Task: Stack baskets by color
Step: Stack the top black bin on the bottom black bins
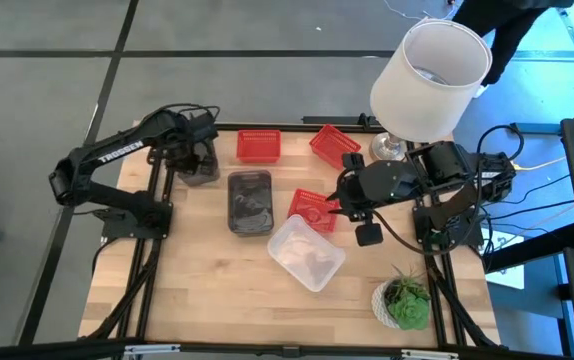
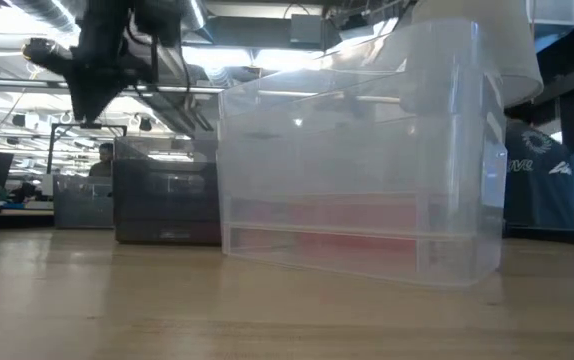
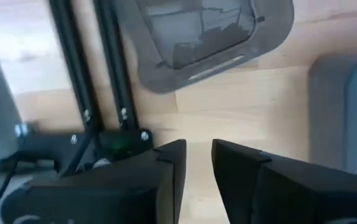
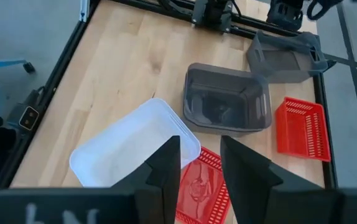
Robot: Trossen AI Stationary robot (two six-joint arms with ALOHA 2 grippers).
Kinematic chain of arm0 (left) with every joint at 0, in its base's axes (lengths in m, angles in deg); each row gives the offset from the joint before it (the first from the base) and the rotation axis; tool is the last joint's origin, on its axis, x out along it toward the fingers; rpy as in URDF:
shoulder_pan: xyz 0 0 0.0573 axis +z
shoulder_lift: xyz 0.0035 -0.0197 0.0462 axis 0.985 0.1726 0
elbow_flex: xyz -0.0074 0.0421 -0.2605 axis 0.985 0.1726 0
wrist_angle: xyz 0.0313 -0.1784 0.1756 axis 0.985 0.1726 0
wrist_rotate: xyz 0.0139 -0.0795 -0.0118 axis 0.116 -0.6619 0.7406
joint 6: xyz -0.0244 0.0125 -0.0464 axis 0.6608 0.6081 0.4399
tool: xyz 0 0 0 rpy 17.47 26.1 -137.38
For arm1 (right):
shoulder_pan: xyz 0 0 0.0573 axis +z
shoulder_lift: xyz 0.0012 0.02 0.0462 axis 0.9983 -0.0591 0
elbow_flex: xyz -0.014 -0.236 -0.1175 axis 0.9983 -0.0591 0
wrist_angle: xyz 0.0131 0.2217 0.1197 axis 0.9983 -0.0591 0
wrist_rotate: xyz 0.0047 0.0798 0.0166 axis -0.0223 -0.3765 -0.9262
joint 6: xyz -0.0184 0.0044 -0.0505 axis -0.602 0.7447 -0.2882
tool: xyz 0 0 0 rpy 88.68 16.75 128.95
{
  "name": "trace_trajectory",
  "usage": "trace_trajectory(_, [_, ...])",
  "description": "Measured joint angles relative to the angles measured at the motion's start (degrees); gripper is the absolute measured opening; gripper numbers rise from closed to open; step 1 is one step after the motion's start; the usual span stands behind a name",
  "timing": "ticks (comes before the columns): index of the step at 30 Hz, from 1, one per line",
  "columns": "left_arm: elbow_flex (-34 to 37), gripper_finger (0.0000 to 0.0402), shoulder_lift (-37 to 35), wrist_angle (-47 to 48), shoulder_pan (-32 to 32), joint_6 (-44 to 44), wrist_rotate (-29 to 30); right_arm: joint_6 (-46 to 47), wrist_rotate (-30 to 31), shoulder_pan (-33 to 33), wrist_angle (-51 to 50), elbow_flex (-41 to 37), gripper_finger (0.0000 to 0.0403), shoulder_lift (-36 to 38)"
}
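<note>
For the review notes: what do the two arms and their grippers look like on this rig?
Both arms are black, built of jointed segments. The left arm carries white TROSSEN lettering along one link. The right arm has black cables looping around its base. The left gripper and the right gripper each end in two flat, dark, wedge-shaped fingers.

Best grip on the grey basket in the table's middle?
Pinch one long wall of the grey basket at its rim, coming straight down. It sits upright, mouth open, and the thin wall suits a narrow hand. The side toward the left arm has bare table beside it.
</note>
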Motion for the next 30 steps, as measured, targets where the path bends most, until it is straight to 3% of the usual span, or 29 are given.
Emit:
trace_trajectory(10, [6.69, 0.0065, 1.84, -13.97, 1.11, -21.64, 0.52, -2.83, 0.02, -0.38, -0.57, -0.02, 0.0113, 0.0])
trace_trajectory(18, [7.34, 0.0064, 1.84, -15.82, 1.11, -39.13, -0.36, -2.78, 0.0, -1.3, -0.59, -0.02, 0.0113, 0.0])
trace_trajectory(30, [7.34, 0.0064, 3.11, -20.31, 1.11, -43.27, -0.97, -2.93, 0.0, -2.43, -0.59, -0.02, 0.0113, 0.0])
